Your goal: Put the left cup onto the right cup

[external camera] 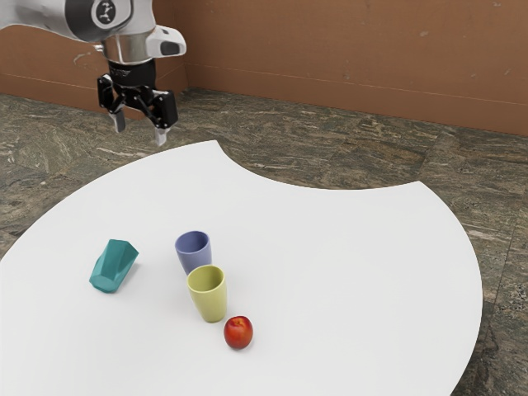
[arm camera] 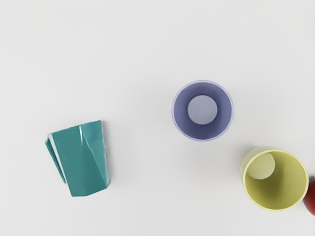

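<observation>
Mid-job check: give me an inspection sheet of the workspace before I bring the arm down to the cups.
Surface: white table, round with a curved cut-out at its far edge.
Job's things: teal cup lying on its side at the exterior view's left; purple cup upright; yellow cup upright, close beside the purple cup but apart from it. Nothing stacked yet.
Clutter: red apple close by the yellow cup, on the side away from the purple cup.
Grippers: gripper open, empty, high above the table's far edge.
Cables: nothing seen.
Surroundings: stone-patterned floor, brown wall.
</observation>
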`<state>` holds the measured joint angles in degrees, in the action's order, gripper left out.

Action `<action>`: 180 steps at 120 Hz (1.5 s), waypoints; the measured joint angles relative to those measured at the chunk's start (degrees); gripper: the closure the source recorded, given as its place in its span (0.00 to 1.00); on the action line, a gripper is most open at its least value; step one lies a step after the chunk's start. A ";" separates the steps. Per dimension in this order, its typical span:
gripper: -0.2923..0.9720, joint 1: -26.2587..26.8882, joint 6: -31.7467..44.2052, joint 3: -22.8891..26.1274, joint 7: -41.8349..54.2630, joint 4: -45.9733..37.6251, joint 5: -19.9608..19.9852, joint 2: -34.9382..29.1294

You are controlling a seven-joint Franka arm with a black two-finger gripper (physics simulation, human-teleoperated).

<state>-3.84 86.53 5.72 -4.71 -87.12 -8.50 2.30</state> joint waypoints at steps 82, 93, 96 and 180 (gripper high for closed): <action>0.23 -1.43 9.93 1.17 -6.79 -5.99 -1.36 4.44; 0.23 -1.08 12.03 1.93 -9.42 -7.72 -2.13 4.47; 0.23 -1.00 12.68 2.00 -10.11 -8.29 -2.26 4.50; 0.23 -1.01 25.72 5.50 -27.82 -16.68 -0.38 7.34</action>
<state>-4.86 112.25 11.22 -32.53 -103.80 -8.88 9.64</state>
